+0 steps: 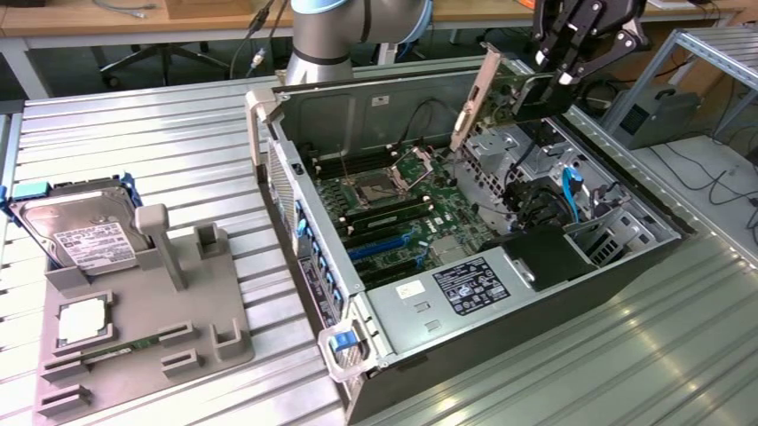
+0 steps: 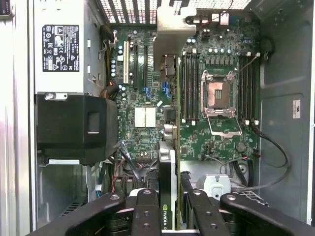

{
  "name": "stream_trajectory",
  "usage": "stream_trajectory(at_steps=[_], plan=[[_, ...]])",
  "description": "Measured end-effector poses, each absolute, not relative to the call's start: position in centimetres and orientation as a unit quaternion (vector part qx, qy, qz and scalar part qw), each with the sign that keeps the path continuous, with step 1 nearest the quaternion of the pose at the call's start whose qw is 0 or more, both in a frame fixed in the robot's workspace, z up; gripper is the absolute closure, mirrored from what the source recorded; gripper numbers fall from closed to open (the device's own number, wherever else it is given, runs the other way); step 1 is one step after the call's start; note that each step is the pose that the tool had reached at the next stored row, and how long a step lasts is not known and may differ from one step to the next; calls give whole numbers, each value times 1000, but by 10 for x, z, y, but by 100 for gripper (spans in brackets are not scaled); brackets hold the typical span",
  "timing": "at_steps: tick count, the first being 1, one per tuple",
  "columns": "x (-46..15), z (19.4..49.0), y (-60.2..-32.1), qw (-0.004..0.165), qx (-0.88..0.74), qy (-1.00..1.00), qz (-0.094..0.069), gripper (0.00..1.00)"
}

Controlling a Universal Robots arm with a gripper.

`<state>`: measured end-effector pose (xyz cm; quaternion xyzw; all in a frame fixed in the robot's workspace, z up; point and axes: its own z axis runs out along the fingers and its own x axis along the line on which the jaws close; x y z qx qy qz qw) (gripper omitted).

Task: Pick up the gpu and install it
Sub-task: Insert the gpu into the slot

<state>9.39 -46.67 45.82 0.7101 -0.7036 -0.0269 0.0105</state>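
A hard drive (image 1: 81, 232) is being held upright in the grey holder (image 1: 142, 333) on the desk (image 1: 142, 142), well apart from the gripper (image 1: 556, 82). An open computer case (image 1: 645, 244), its motherboard (image 1: 391, 209) exposed, is lying beneath the gripper. The gpu (image 1: 512, 93) is being clamped edge-on in the gripper, above the case. "NVIDIA" is being displayed on its edge label (image 2: 164, 216).

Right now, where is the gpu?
In the exterior view's upper right, the gpu is held in the tool above the open computer case, not yet seated on the motherboard.
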Motion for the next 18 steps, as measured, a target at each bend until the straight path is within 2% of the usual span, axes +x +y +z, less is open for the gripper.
stream_trajectory(at_steps=[18], plan=[[75, 447, -467, 8, 710, -704, -28, 73]])
